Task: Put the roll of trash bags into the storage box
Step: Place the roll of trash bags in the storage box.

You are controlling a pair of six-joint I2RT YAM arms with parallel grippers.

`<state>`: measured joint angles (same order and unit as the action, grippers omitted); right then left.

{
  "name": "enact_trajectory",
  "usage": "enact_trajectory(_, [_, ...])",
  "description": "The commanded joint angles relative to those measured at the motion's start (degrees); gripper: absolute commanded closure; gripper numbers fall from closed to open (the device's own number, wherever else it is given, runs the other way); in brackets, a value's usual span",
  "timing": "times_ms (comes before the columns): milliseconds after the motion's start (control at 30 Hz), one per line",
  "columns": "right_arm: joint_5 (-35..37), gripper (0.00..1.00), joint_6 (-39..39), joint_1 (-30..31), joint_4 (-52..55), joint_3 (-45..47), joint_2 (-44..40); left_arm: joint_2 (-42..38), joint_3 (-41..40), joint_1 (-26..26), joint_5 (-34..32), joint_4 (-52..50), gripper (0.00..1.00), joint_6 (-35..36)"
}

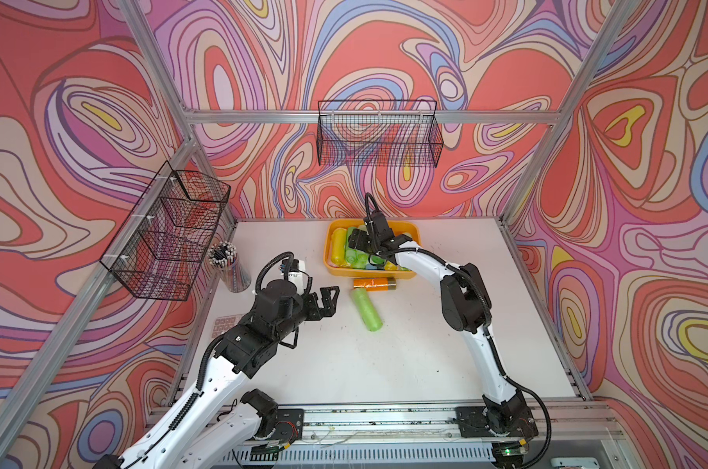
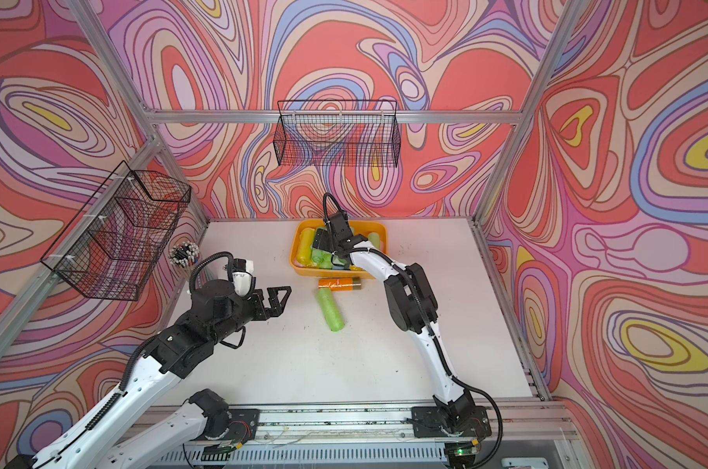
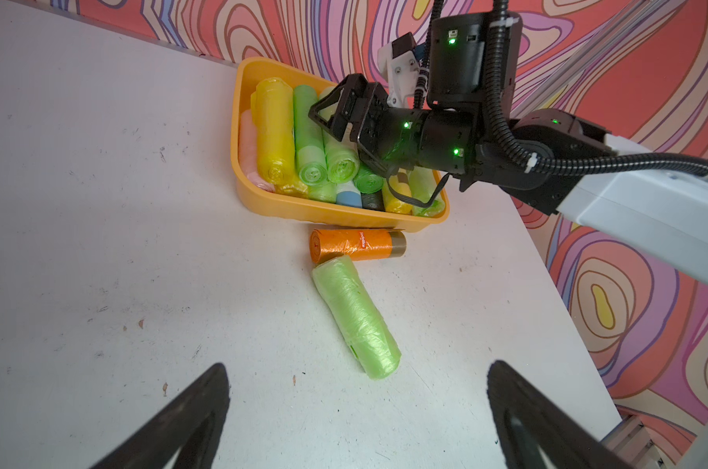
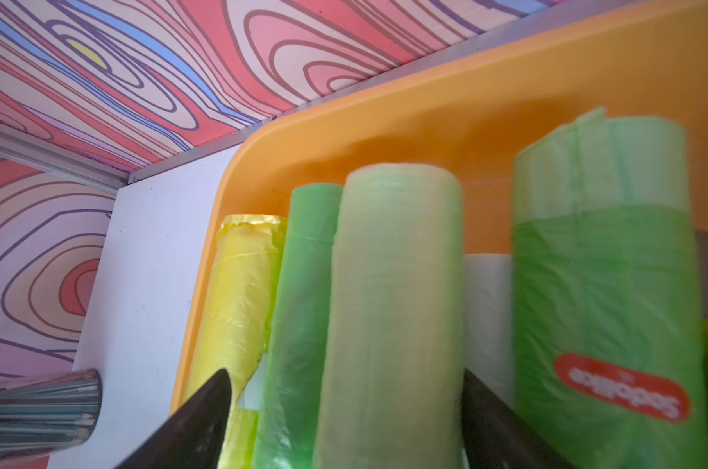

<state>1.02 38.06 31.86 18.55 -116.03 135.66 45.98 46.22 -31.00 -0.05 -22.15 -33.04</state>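
Off to the left, near a cup of pencils (image 1: pixel 227 264), the left gripper (image 1: pixel 334 301) is hovering over the table (image 1: pixel 344 365) with its fingers spread wide. Further right, a green roll (image 1: pixel 366 309) and an orange roll (image 1: pixel 372 284) are lying end against side, just beside the storage box (image 3: pixel 303 211). Inside it, the roll of trash bags (image 4: pixel 393 304) is lying among others, the right gripper (image 3: pixel 323 124) straddling it with its fingers spread.

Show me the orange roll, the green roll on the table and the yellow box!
orange roll (image 3: pixel 350 245): left wrist view, middle of its wrap.
green roll (image 3: pixel 354 320): left wrist view, middle of its side.
box (image 3: pixel 303 209): left wrist view, the outer wall facing the orange roll.
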Motion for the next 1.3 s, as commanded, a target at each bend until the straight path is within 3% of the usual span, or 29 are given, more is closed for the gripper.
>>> enact_trajectory(0, [1.5,0.07,-1.8,-0.1,1.8,1.7,-5.8,0.5,0.0,0.4,-0.1,-0.4,0.00,-0.1])
enact_trajectory(367, [2.5,0.03,-3.7,-0.1,0.4,14.7,-20.0,4.6,4.5,0.4,3.3,-3.9,0.00,0.0])
enact_trajectory(567, [5.2,0.04,-4.8,0.0,0.5,26.4,-31.9,11.2,5.9,0.3,8.0,-4.7,0.00,-2.5])
enact_trajectory(733, [7.3,0.04,-5.9,-0.1,1.4,38.4,-44.8,16.8,4.0,-0.9,10.8,0.4,0.00,-5.9])
enact_trajectory(1033, [11.7,0.04,-8.3,0.0,9.8,52.8,-64.8,21.7,1.5,-5.6,7.5,6.4,0.00,-11.1])
enact_trajectory(1267, [9.9,0.03,-6.5,0.0,9.3,64.2,-79.2,25.5,6.7,-8.2,4.4,4.0,0.00,-10.1])
